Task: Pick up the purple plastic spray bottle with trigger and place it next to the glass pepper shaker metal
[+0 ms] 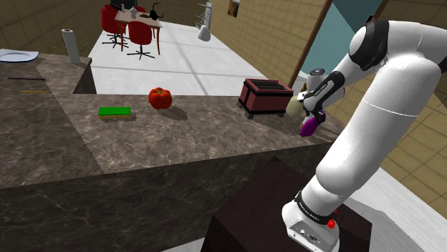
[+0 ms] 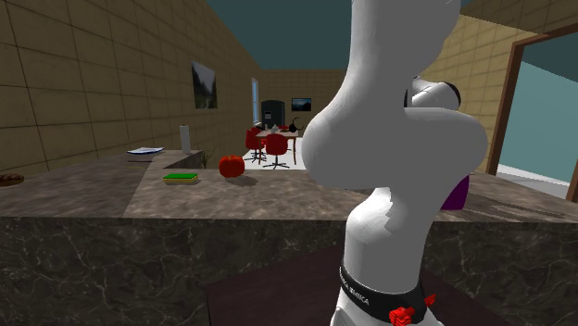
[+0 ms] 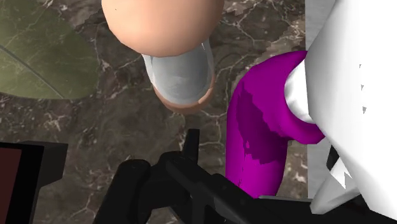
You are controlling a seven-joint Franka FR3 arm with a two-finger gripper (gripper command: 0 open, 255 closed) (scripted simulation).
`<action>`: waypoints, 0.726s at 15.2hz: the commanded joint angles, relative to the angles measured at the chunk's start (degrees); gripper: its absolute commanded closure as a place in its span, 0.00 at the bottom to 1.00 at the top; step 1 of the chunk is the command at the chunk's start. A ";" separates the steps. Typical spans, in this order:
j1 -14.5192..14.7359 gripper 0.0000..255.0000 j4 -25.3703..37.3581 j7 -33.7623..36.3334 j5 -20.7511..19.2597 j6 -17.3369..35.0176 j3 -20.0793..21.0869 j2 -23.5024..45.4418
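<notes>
The purple spray bottle sits right against my gripper, close under my wrist, near the edge of the marble counter. I cannot tell whether I am clamped on it. The pepper shaker stands just ahead of me, beside the bottle.

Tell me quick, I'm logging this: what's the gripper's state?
Gripper: cannot be told; the purple spray bottle is close beside it.

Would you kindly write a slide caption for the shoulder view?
White arm over the purple spray bottle beside the dark red toaster on a marble counter.
</notes>
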 commanded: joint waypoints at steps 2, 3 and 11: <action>2.26 0.00 -0.45 1.60 -2.87 -5.60 -0.08 -5.71; 3.10 0.00 -0.58 2.25 -4.04 -8.47 0.29 -8.50; 3.21 0.00 -0.65 2.64 -4.76 -10.71 1.18 -10.59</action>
